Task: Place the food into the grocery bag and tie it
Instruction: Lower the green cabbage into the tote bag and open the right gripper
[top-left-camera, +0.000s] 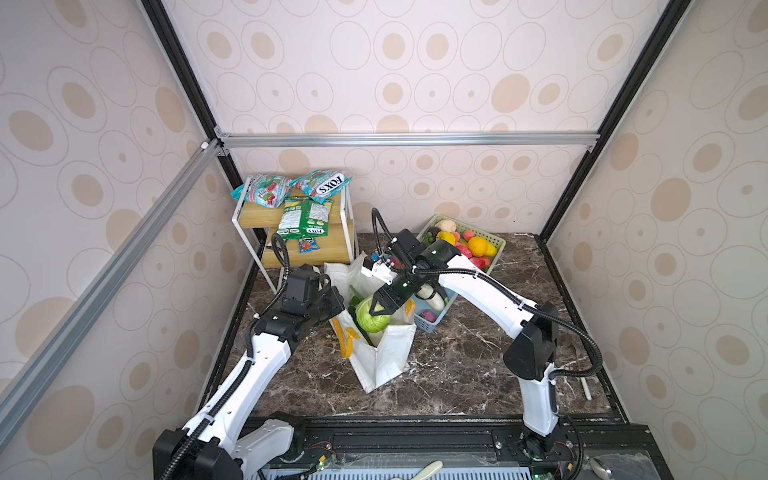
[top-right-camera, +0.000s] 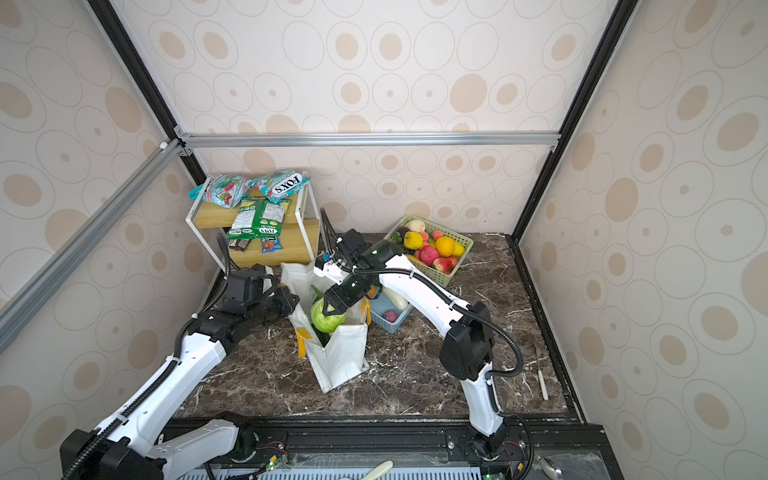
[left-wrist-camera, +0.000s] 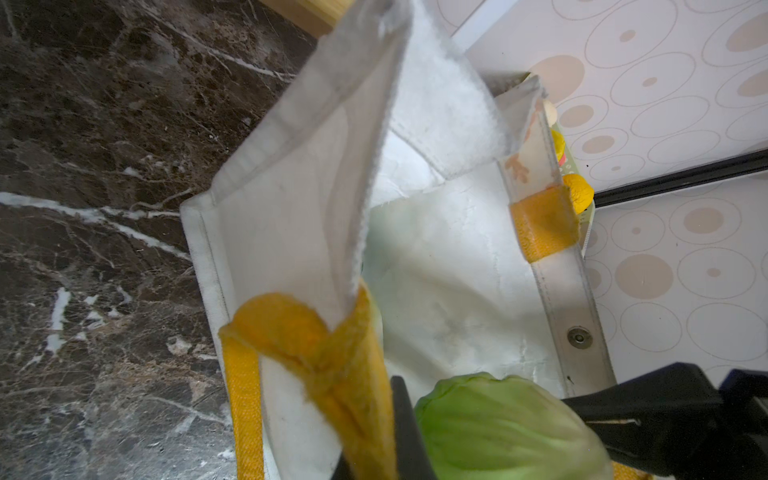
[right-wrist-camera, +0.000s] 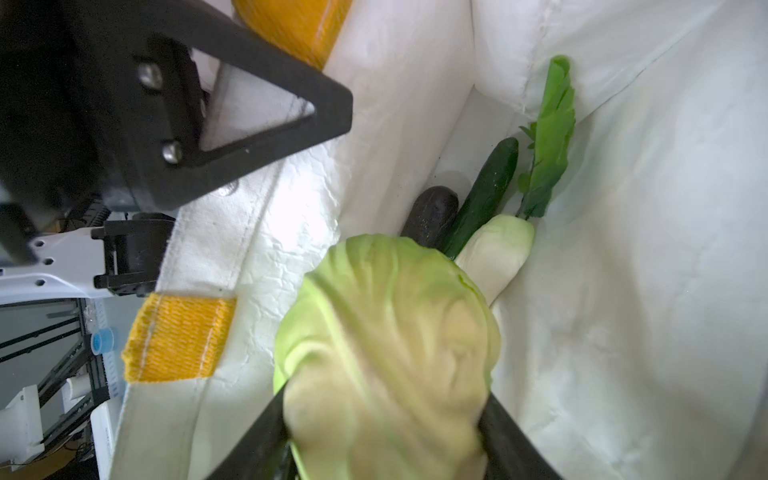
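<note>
Cabbage (right-wrist-camera: 386, 316), clamped in the right gripper (right-wrist-camera: 386, 424), sits in the mouth of the grocery bag (top-left-camera: 386, 361), with the bag floor straight ahead of the jaws. The left gripper (top-left-camera: 337, 300) pinches the rim, holding it open.

the grocery bag (top-left-camera: 384, 365) stands mid-surface (top-left-camera: 457, 374), a cabbage (top-left-camera: 374, 323) in the right hand (top-left-camera: 377, 311) over its mouth, the left hand (top-left-camera: 338, 301) at its left rim; near basket (top-left-camera: 432, 328) just beside its right, far basket (top-left-camera: 497, 243) behind that, shelf (top-left-camera: 332, 249) with snack packets (top-left-camera: 305, 216) behind-left.
</note>
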